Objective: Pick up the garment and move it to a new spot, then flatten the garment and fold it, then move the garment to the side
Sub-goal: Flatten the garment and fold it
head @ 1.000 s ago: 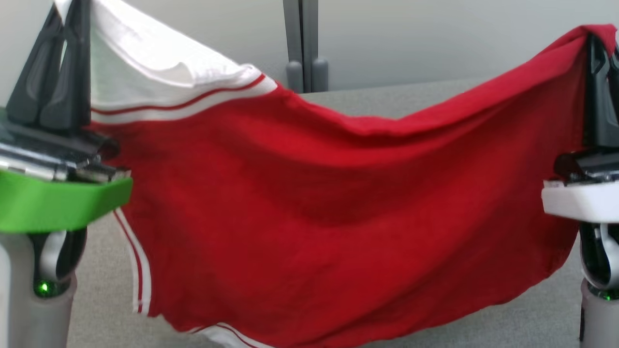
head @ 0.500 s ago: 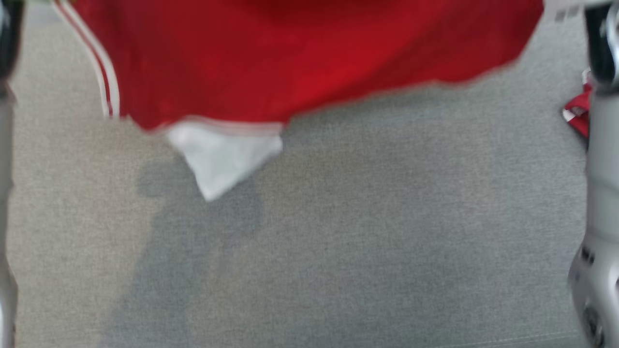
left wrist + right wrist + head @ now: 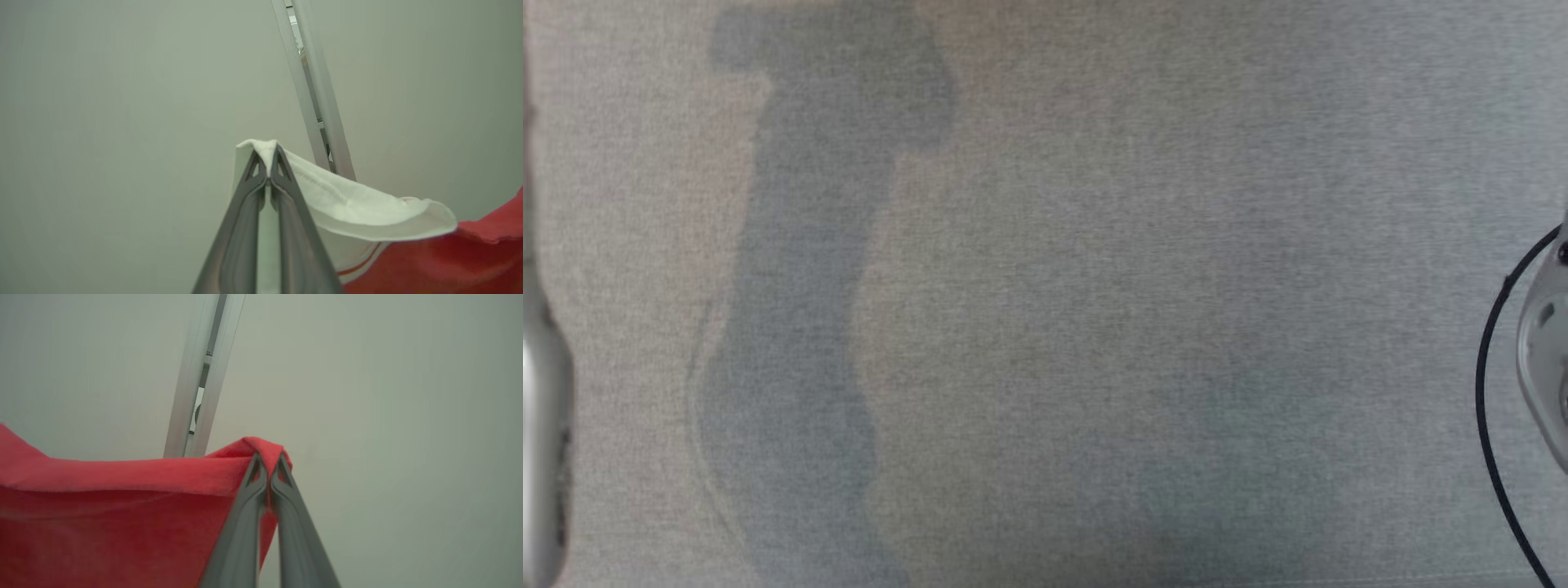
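Observation:
The garment is red with a white sleeve and red-and-white trim. In the left wrist view my left gripper [image 3: 268,160] is shut on the white sleeve's edge [image 3: 359,212], and the red body [image 3: 449,265] hangs off to the lower right. In the right wrist view my right gripper [image 3: 268,460] is shut on a fold of the red garment [image 3: 114,506], which spreads to the left. Both grippers hold the cloth up in front of a pale wall.
The head view looks down on the grey fabric tabletop [image 3: 1094,286] with a soft shadow [image 3: 809,286] at the left. A pale arm part with a black cable [image 3: 1494,392] shows at the right edge. A grey post [image 3: 318,102] stands against the wall.
The head camera has tilted down: the stretched garment and both grippers have slid up out of the head view, leaving the bare tabletop and its shadow.

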Motion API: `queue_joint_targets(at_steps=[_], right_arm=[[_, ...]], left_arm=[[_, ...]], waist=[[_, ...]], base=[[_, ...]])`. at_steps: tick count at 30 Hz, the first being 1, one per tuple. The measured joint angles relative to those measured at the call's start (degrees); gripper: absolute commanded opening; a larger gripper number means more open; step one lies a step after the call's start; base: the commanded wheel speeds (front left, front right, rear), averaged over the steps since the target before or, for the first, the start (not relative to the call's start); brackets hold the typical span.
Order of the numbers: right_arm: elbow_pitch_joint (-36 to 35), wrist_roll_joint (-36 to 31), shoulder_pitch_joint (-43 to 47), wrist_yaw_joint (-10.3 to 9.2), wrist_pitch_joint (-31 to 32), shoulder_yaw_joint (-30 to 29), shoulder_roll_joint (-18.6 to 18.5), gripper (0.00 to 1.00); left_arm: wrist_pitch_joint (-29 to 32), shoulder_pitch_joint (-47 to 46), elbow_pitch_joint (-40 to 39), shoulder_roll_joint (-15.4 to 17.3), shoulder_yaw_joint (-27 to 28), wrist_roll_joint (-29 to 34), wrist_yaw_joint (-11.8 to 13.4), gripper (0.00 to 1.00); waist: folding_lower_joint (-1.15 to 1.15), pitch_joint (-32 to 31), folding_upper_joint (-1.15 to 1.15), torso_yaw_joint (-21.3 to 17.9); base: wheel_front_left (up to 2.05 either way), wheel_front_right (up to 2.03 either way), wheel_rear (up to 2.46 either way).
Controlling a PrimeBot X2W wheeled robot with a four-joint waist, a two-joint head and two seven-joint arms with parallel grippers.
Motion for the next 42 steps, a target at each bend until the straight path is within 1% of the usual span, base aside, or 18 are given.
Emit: queue_joint_targets(at_steps=[3,7,10,16,23,28,31,33,37,42], right_arm=[[3.52,-1.49,2.59,0.00,-1.49,-1.33,0.55,0.00],[5.99,-1.76,8.64,0.00,-2.46,-2.03,1.42,0.00],[5.67,-0.12,12.74,0.00,-2.71,-2.69,1.72,0.00],[-0.65,5.24,22.24,0.00,-2.78,-0.94,1.89,0.00],[-8.00,12.28,36.56,0.00,-2.77,0.89,2.68,0.00],[-12.61,16.17,46.55,0.00,-2.78,2.21,3.07,0.00],[-15.11,17.90,52.31,0.00,-2.78,2.76,3.14,0.00],[-16.93,20.24,55.92,-0.01,-2.48,3.43,3.15,0.00],[-22.28,22.96,63.01,0.00,-0.52,4.48,3.30,0.00],[-30.53,25.62,73.52,0.00,3.12,2.47,3.26,0.00]], left_arm=[[-0.14,4.28,0.08,-1.53,-0.07,-1.49,-0.52,0.00],[-0.40,12.74,-5.54,-2.46,0.91,-3.52,-1.00,0.00],[-0.40,20.61,-10.12,-2.41,1.23,-3.66,-1.09,0.00],[-0.40,35.76,-18.16,-2.97,3.81,-4.42,-1.27,0.00],[-0.38,51.44,-25.97,-4.49,7.19,-4.70,-1.34,0.00],[-0.40,61.96,-31.00,-5.20,9.92,-3.75,-1.35,0.00],[-0.38,67.76,-33.52,-6.48,10.68,-3.71,-1.35,0.00],[-0.38,71.52,-35.10,-6.83,11.50,-3.72,-1.36,0.00],[-0.40,79.36,-38.73,-7.53,12.56,-3.66,-1.36,0.00],[-0.40,87.96,-43.22,-8.21,11.94,-3.37,-1.33,0.00]], waist=[[0.00,1.52,0.00,1.36],[0.00,3.12,0.00,2.87],[0.00,3.78,0.00,3.58],[0.00,2.69,0.00,3.63],[0.00,-1.09,0.00,2.89],[-0.01,-4.92,0.00,2.07],[-0.01,-7.49,0.00,1.68],[-0.01,-9.30,0.00,1.49],[-0.01,-13.25,0.00,1.12],[-0.01,-18.23,0.00,1.06]], base=[[0.00,0.00,0.00],[0.00,0.00,0.00],[0.00,0.00,0.00],[0.00,0.00,0.00],[0.00,0.00,0.00],[0.00,0.00,0.00],[0.00,0.00,0.00],[0.00,0.00,0.00],[0.00,0.00,0.00],[0.00,0.00,0.00]])
